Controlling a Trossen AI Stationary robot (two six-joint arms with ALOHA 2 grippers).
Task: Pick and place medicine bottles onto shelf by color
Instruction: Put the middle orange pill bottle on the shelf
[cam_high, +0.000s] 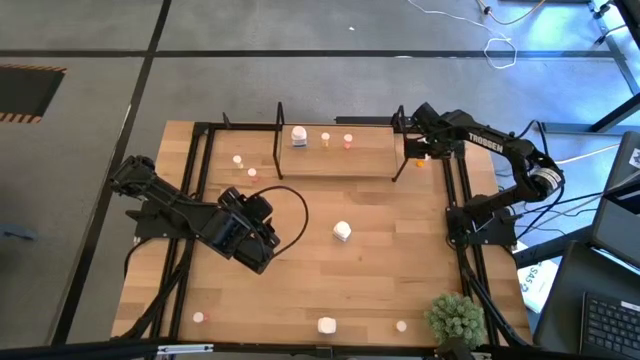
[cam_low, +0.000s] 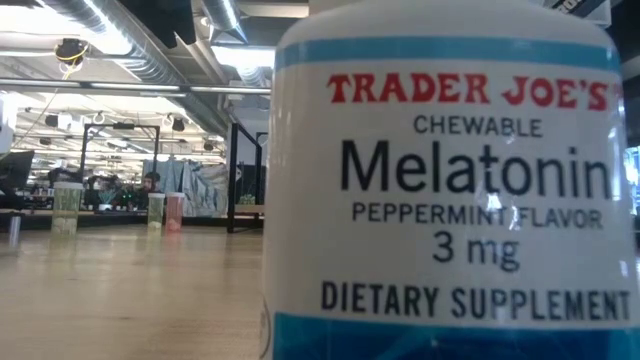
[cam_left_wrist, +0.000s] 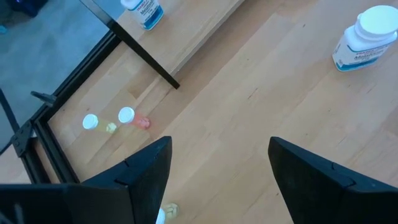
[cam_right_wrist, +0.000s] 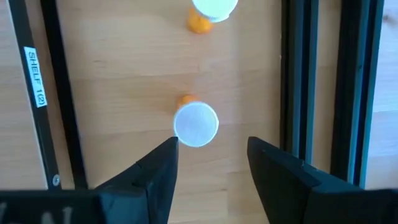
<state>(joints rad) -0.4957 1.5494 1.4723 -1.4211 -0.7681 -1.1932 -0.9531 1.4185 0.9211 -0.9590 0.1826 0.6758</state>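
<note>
A white Trader Joe's melatonin bottle stands right at the near table edge, filling the low view. Two small pale bottles lie along that edge too, one beside a green plant. The left gripper hovers over the left-centre boards, fingers spread, holding nothing. Another white bottle stands mid-table. Farther back, the shelf carries a white bottle, a cream one and a pink one. The right gripper hangs at the shelf's right end, fingers apart over an orange bottle, not touching it
</note>
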